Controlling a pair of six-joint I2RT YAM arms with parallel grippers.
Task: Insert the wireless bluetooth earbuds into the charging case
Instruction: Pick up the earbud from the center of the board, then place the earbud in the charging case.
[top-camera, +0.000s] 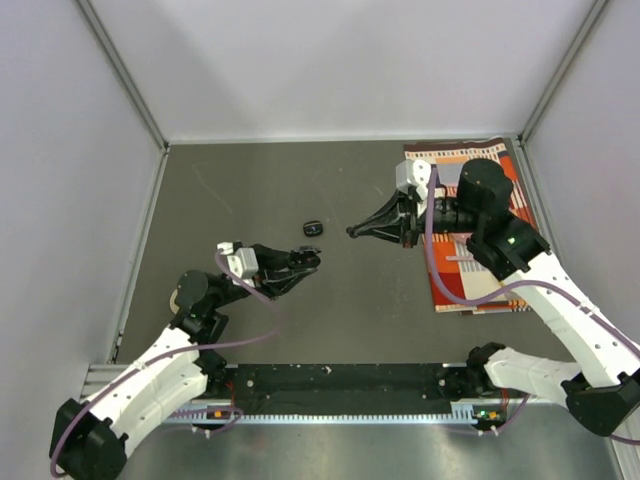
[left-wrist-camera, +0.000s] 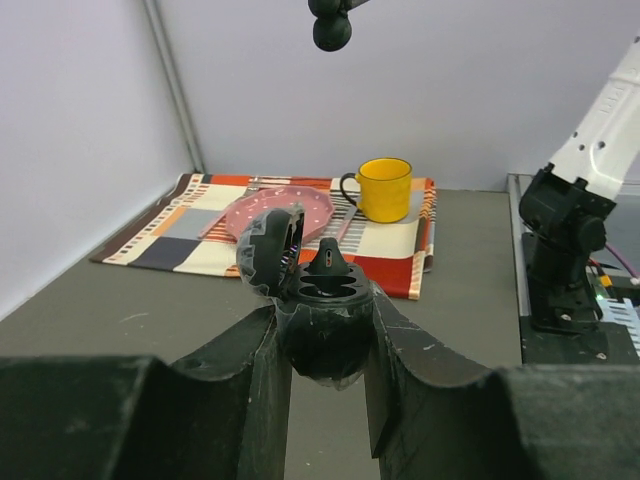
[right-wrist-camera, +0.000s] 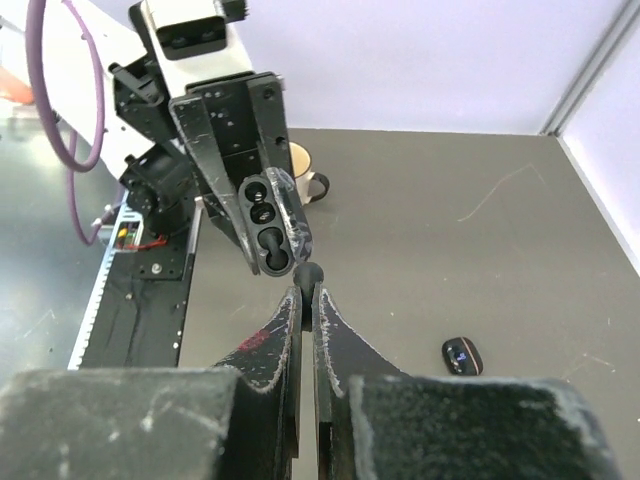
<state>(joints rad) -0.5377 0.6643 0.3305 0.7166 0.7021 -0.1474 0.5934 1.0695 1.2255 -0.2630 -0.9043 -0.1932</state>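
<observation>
gripping the glossy black charging case (left-wrist-camera: 322, 335) by its rounded body, the left gripper (top-camera: 305, 262) has its fingers clamped on it, hinged lid open over moulded wells. the right gripper (right-wrist-camera: 308, 292) pinches a tiny round black earbud (right-wrist-camera: 310, 273) between tapered fingers, just beside the case. a black oval pod (top-camera: 313, 229) lies on the matte grey surface (top-camera: 250, 190).

Open table (top-camera: 250, 180); black pod (top-camera: 313, 229) near raised charging case (left-wrist-camera: 322, 320)
</observation>
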